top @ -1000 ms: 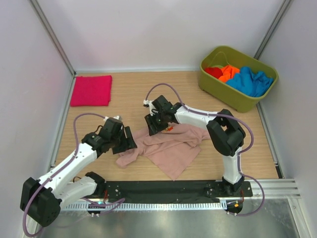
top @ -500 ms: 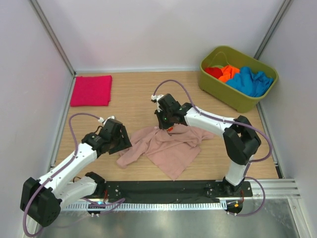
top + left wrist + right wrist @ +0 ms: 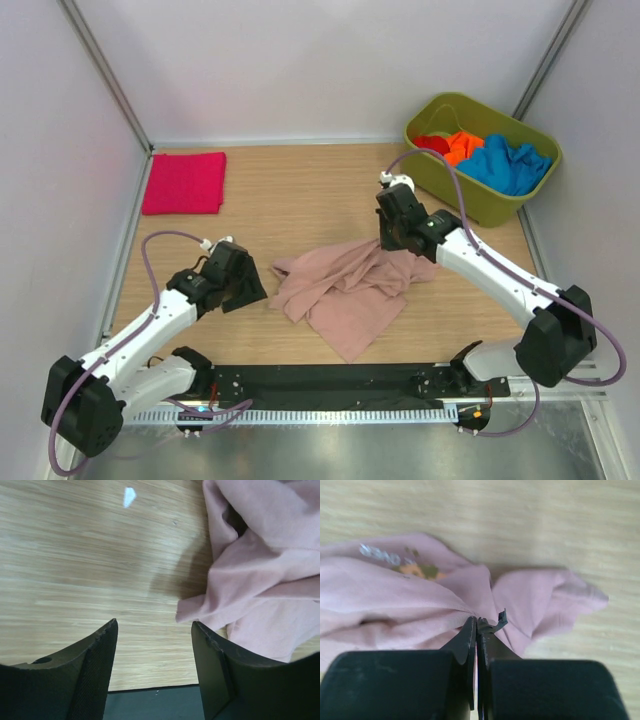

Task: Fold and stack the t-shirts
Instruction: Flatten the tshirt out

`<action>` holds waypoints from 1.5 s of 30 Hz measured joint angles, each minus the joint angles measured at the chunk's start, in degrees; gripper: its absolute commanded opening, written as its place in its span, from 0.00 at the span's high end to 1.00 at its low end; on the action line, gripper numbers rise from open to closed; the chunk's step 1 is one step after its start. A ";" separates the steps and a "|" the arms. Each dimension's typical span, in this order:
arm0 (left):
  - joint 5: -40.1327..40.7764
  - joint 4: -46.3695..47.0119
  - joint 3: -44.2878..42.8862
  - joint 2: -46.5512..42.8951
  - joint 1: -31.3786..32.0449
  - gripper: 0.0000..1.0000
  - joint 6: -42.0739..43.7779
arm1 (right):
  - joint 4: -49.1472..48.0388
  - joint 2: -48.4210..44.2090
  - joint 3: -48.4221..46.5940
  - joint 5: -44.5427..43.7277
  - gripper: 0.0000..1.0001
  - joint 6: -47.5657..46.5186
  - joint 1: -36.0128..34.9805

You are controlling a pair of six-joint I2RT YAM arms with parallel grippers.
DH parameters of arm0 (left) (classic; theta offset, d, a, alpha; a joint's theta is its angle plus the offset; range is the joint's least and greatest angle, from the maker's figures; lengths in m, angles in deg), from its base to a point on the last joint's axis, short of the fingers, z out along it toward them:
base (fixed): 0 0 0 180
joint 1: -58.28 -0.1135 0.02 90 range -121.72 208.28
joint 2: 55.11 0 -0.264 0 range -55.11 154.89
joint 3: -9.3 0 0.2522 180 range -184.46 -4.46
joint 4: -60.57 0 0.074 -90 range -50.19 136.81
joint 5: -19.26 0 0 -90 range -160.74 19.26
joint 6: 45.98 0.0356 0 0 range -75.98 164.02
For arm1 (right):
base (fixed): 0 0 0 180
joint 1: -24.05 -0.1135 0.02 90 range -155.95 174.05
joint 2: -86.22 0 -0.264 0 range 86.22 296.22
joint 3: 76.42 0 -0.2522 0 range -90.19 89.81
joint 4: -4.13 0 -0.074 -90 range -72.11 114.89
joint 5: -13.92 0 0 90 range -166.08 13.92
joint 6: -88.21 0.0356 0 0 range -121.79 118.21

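Note:
A crumpled dusty-pink t-shirt lies mid-table; in the right wrist view its brown-orange print shows on the cloth. My right gripper is at the shirt's far right edge. Its jaws are shut on a pinched fold of the pink cloth. My left gripper sits low just left of the shirt, open, with only bare wood between its fingers; the shirt's nearest corner lies just beyond its right finger. A folded magenta t-shirt lies flat at the far left.
An olive-green tub stands at the far right corner, holding red, orange and blue shirts. White walls close in the table on three sides. A black rail runs along the near edge.
My right gripper went from open to shut on the pink shirt and swung right, dragging the cloth rightward, away from the left gripper. The left arm barely moved.

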 measured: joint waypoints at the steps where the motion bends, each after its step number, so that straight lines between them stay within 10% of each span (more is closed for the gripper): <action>1: -1.31 1.09 0.72 0.02 0.00 0.40 0.07 | 0.35 -1.18 1.64 -0.22 0.99 0.52 0.11; 9: -12.15 10.38 5.81 1.77 2.56 0.38 0.59 | 1.90 -3.28 7.87 1.31 0.99 2.38 0.07; 23: -6.69 11.58 3.43 3.02 5.86 0.37 1.66 | 1.36 2.19 3.56 -1.01 0.99 2.51 7.41; 29: -7.69 11.02 1.57 4.74 -0.46 0.36 1.16 | 8.09 2.36 0.87 -7.28 0.69 4.52 8.72; 37: -13.29 14.47 -2.75 14.49 -8.46 0.37 0.74 | 8.22 1.05 -5.70 -6.51 0.64 10.23 -9.75; 45: -18.25 17.33 -3.06 15.93 -19.10 0.36 -0.66 | 7.06 18.91 -12.13 -7.80 0.61 20.96 -22.88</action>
